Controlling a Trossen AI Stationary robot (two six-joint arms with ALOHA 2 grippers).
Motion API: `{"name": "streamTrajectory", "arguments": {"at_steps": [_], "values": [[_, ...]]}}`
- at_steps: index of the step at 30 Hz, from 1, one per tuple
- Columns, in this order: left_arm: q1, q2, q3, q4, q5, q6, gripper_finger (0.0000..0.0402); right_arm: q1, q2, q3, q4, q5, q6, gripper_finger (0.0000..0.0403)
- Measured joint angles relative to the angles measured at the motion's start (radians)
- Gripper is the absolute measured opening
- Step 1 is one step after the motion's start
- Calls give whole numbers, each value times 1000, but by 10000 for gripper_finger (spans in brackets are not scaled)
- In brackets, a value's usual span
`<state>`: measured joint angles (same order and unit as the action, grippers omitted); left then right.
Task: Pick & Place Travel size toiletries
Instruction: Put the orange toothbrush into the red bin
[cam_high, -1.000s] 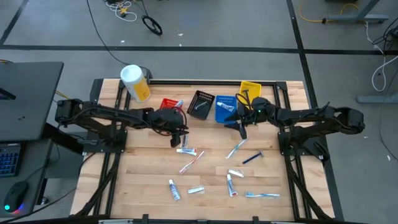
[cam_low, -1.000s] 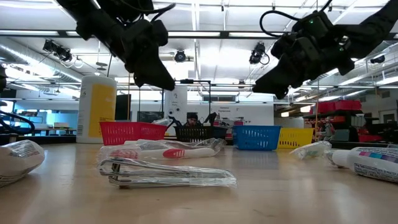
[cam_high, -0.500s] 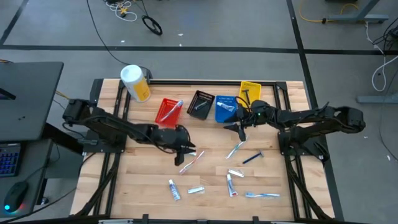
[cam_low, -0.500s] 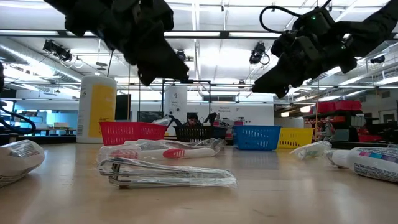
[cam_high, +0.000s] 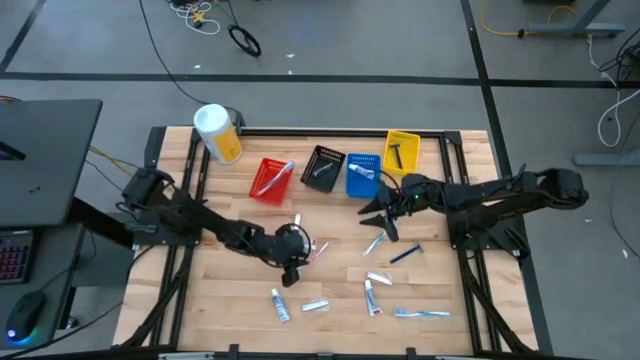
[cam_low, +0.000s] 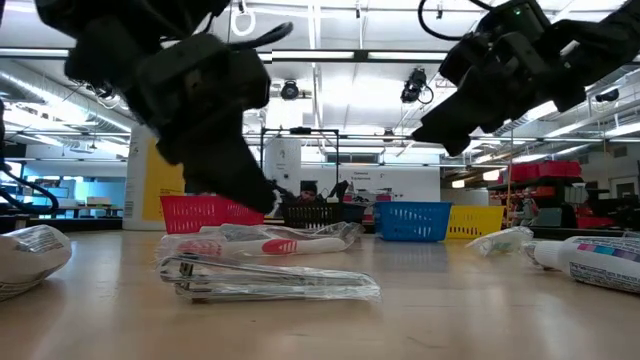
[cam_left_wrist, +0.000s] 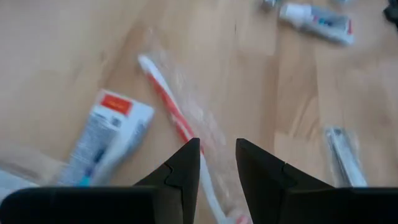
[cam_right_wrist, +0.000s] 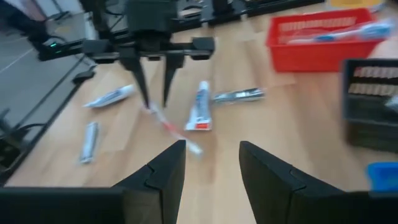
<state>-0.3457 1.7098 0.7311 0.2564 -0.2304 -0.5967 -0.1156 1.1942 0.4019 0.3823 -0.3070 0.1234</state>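
My left gripper (cam_high: 295, 266) hangs open over the middle of the table, fingers pointing down. In the left wrist view its fingertips (cam_left_wrist: 217, 149) stand on either side of a wrapped red-and-white toothbrush (cam_left_wrist: 177, 118) that lies flat on the wood, just above it. A white tube (cam_left_wrist: 109, 140) lies beside that toothbrush. My right gripper (cam_high: 383, 222) is open in the air near the blue bin (cam_high: 362, 175), empty. From its wrist view (cam_right_wrist: 208, 152) I see the left gripper (cam_right_wrist: 155, 102) above the toothbrush (cam_right_wrist: 168, 124). More tubes and toothbrushes (cam_high: 372, 297) lie scattered on the near half.
Red (cam_high: 270, 180), black (cam_high: 323, 167), blue and yellow (cam_high: 402, 150) bins stand in a row at the far side, each with an item inside. A yellow white-lidded canister (cam_high: 218, 132) stands at the far left corner. Bare wood shows left of the left gripper.
My left gripper has moved from beside the red bin toward the near edge and down, ending over the red-and-white toothbrush, its arm stretching farther across the table. My right gripper has drifted a little toward the near edge. The items on the table have stayed where they were.
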Motion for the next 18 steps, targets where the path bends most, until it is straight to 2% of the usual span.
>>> {"name": "streamTrajectory", "arguments": {"at_steps": [4, 10, 13, 18], "values": [[-37, 55, 0, -3, -56, -37, 111, 62, 0, 0, -1, 13, 0, 160], [-58, 122, 4, 20, -87, -66, 103, 148, 0, 0, -10, 142, -9, 160], [-59, 134, 4, 15, -91, -65, 82, 168, 0, 0, -16, 184, -28, 160], [-59, 131, 3, 18, -105, -27, 22, 175, 0, -1, -17, 210, -44, 160]]}}
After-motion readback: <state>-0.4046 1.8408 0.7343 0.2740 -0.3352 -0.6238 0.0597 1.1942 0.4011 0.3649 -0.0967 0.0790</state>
